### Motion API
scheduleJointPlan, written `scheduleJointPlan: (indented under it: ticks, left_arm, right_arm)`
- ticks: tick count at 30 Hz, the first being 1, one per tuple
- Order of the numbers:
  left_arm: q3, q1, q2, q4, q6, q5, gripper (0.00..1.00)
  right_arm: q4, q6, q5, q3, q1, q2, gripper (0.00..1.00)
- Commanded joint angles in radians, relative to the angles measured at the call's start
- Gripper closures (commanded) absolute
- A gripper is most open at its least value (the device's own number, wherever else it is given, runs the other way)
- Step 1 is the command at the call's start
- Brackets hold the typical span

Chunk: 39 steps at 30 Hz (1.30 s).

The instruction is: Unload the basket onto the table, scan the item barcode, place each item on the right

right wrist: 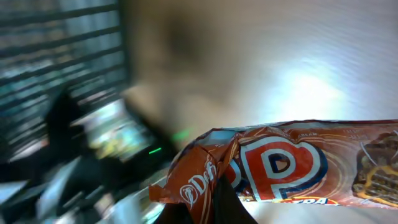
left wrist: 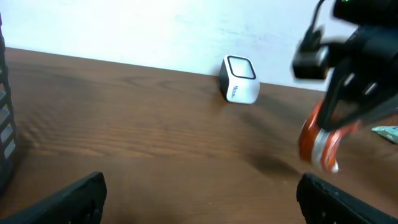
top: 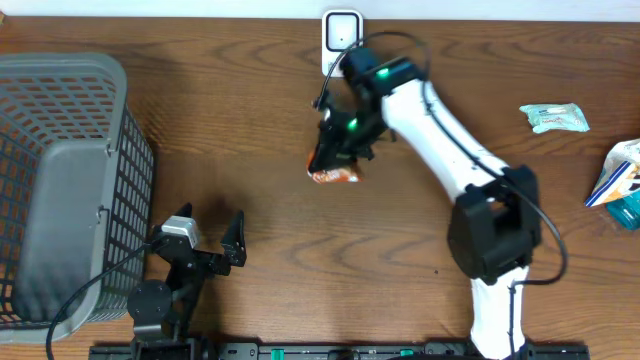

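Observation:
An orange snack packet hangs just above the table's middle, and my right gripper is shut on its crimped end. The right wrist view shows the packet stretching off to the right, with the dark fingers pinching its left end. A white barcode scanner stands at the table's far edge, a short way beyond the packet. From the left wrist camera, the scanner faces up and right, and the packet hangs to its right. My left gripper rests open near the front edge, with nothing between its fingers.
A grey mesh basket fills the left side of the table, next to the left arm. A teal packet and a blue-and-white pack lie at the far right. The right arm reaches diagonally across the table's centre.

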Motion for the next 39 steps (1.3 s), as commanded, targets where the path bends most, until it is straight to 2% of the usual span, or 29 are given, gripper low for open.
scheduleJointPlan:
  ticks: [1,5,7,23,25,29,31,34,39]
  left_arm:
    - [-0.017,-0.005,-0.006,-0.029,-0.009,0.002,0.02]
    - [-0.017,-0.005,-0.006,-0.029,-0.009,0.002,0.02]
    - [-0.017,-0.005,-0.006,-0.029,-0.009,0.002,0.02]
    - [-0.017,-0.005,-0.006,-0.029,-0.009,0.002,0.02]
    - [-0.017,-0.005,-0.006,-0.029,-0.009,0.002,0.02]
    - [-0.017,-0.005,-0.006,-0.029,-0.009,0.002,0.02]
    - [-0.017,-0.005,-0.006,-0.029,-0.009,0.002,0.02]
    - [-0.017,-0.005,-0.006,-0.029,-0.009,0.002,0.02]
    - [-0.017,-0.005,-0.006,-0.029,-0.009,0.002,0.02]
  right_arm:
    - [-0.026,-0.210,-0.421,0.008,-0.023,-0.012,0.99]
    - [-0.049,-0.312,-0.656,0.008,-0.029,-0.012,0.99]
    - [-0.049,-0.364,-0.713,0.008,-0.026,-0.012,0.99]
    - [-0.093,-0.367,-0.698,0.008,-0.017,-0.012,0.99]
    - [-0.093,-0.366,-0.620,0.008,-0.017,-0.012,0.99]
    - [-0.159,-0.305,-0.161,0.008,-0.001,-0.012,0.99]
    - [-0.210,-0.279,-0.082,0.008,0.009,-0.012,0.98]
    - [-0.303,-0.161,0.100,0.008,0.016,-0.012,0.98]
    - [-0.430,-0.155,0.280,0.003,0.034,-0.012,0.98]
